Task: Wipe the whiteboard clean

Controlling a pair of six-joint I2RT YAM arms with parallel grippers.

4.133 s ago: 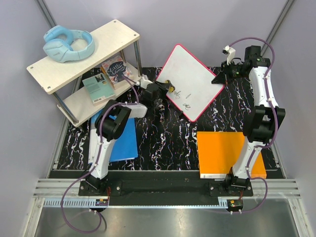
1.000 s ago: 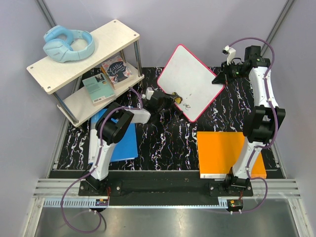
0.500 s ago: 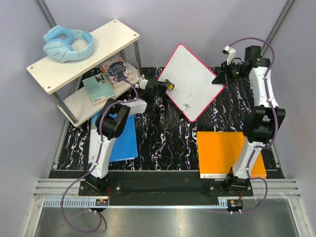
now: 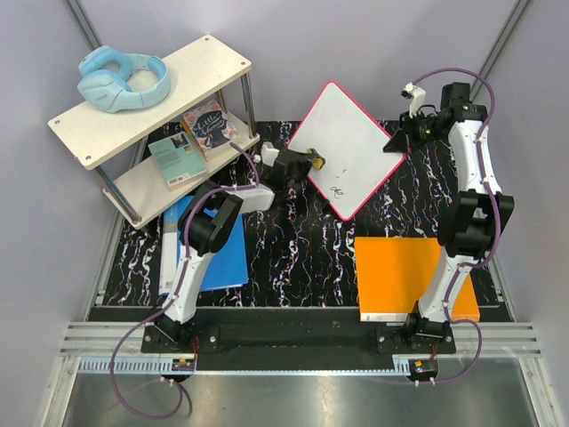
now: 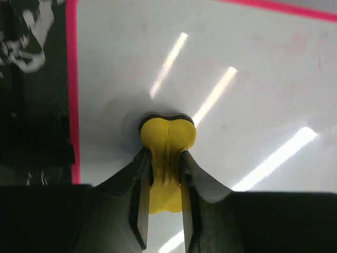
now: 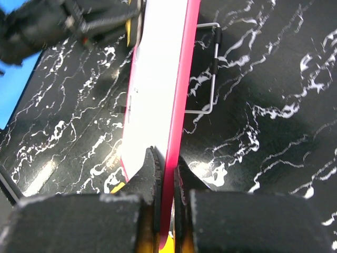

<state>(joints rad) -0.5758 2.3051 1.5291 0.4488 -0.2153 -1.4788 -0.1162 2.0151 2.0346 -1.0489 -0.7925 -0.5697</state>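
Observation:
The whiteboard (image 4: 356,133), white with a red-pink frame, is held tilted above the black marbled table. A small black scribble (image 4: 336,189) and a short mark remain near its lower corner. My left gripper (image 4: 311,161) is shut on a yellow eraser (image 5: 167,136) and presses it against the board's white face (image 5: 253,79) near the left edge. My right gripper (image 4: 397,142) is shut on the board's right corner. In the right wrist view its fingers (image 6: 152,168) clamp the pink edge (image 6: 181,89), and the left gripper (image 6: 100,21) shows at the top left.
A two-level wooden shelf (image 4: 204,58) at the back left carries blue headphones (image 4: 123,78) and two books (image 4: 191,138). A blue folder (image 4: 218,258) lies by the left arm. An orange board (image 4: 400,271) lies front right. A wire stand (image 6: 210,68) sits behind the whiteboard.
The left gripper with the eraser moved up-left across the board, then slightly back right. Several handwritten marks seen four seconds ago are gone; the board and right gripper stayed put.

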